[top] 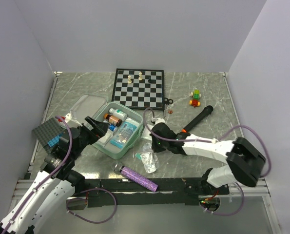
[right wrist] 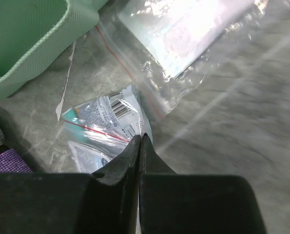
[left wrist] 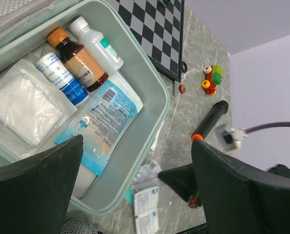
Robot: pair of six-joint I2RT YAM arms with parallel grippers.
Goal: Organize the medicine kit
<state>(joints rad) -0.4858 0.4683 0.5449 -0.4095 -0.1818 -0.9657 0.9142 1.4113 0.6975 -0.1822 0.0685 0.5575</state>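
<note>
The right gripper [right wrist: 142, 139] is pictured with its fingers pressed together at the edge of a small clear zip bag [right wrist: 98, 122] of sachets on the grey table [top: 203, 87]; whether any film is caught between them cannot be told. The medicine kit [top: 116, 156], a mint-green case, is seen open near the table's middle, in front of the chessboard [top: 137, 92], with bottles [left wrist: 81, 58], a gauze pack [left wrist: 23, 105] and a blue sachet [left wrist: 103, 122] laid inside. From the shut gripper the kit lies just beside and to the left, its near-right wall [right wrist: 28, 44] facing the bag, so only a short carry leftward over that wall is judged to be needed. The bag is reached more readily by the right arm. The left gripper [left wrist: 135, 146] is held spread wide above the kit's left side, with nothing between its fingers.
</note>
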